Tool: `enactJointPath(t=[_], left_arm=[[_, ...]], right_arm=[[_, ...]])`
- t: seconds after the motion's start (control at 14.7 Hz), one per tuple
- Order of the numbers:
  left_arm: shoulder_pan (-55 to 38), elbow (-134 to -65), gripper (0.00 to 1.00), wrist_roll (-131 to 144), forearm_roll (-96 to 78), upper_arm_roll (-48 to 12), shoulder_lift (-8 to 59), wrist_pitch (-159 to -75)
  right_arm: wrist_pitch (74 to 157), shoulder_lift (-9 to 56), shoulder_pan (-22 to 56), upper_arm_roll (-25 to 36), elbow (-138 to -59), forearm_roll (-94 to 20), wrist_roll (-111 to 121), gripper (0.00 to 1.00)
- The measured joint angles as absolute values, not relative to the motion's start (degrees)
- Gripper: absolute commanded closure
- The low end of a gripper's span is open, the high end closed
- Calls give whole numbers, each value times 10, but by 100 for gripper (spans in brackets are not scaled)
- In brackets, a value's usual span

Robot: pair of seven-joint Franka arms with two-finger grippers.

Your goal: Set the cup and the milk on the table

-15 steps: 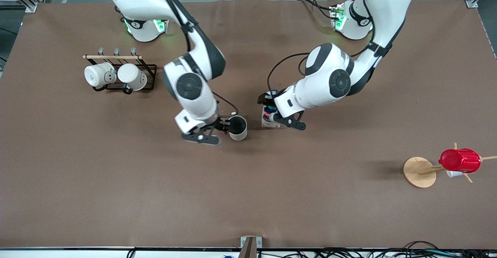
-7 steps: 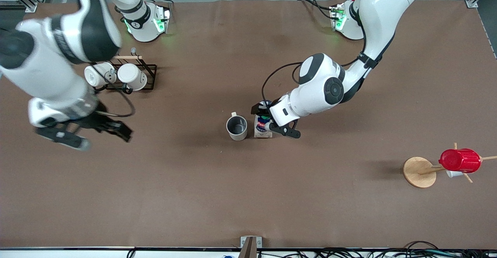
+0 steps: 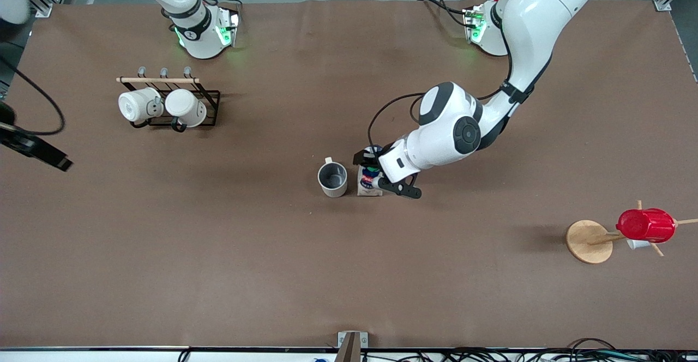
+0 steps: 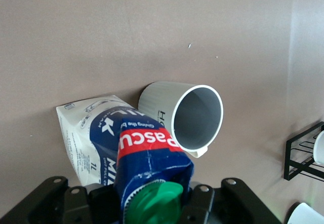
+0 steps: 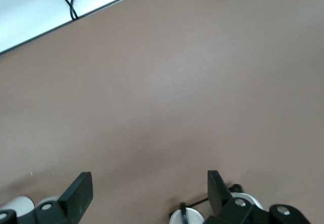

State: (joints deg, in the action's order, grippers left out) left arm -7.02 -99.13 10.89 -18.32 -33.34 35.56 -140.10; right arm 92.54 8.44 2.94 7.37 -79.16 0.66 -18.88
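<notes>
The pale grey cup stands upright on the brown table, near its middle. The blue and white milk carton stands right beside it, toward the left arm's end, with its base seemingly on the table. My left gripper is shut on the carton's top. The left wrist view shows its fingers either side of the green cap, the milk and the cup. My right gripper is open and empty, up over the table's edge at the right arm's end; it also shows in the right wrist view.
A black wire rack holds two whiter mugs toward the right arm's end. A wooden stand carries a red ribbed cup toward the left arm's end. In the right wrist view the white mugs lie below the gripper.
My right gripper let go of the cup and swung away to its own end of the table. My left gripper brought the milk closer to the cup.
</notes>
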Motion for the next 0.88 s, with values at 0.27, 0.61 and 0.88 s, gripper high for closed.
enactJointPath(t=[0.27,0.61,0.88], left_arm=[[-70,-990,34,108,-183,-333,357,-1401],[-69,-984,0,106,-170,-334,357,-1404],[-61,-971,0,112,-168,-334,339,-1405]], right_arm=[[849,38,-53,35,-786,5,-54,0],[836,4,-48,18,-809,5,-36,0],[836,5,-42,14,-817,5,-36,0]])
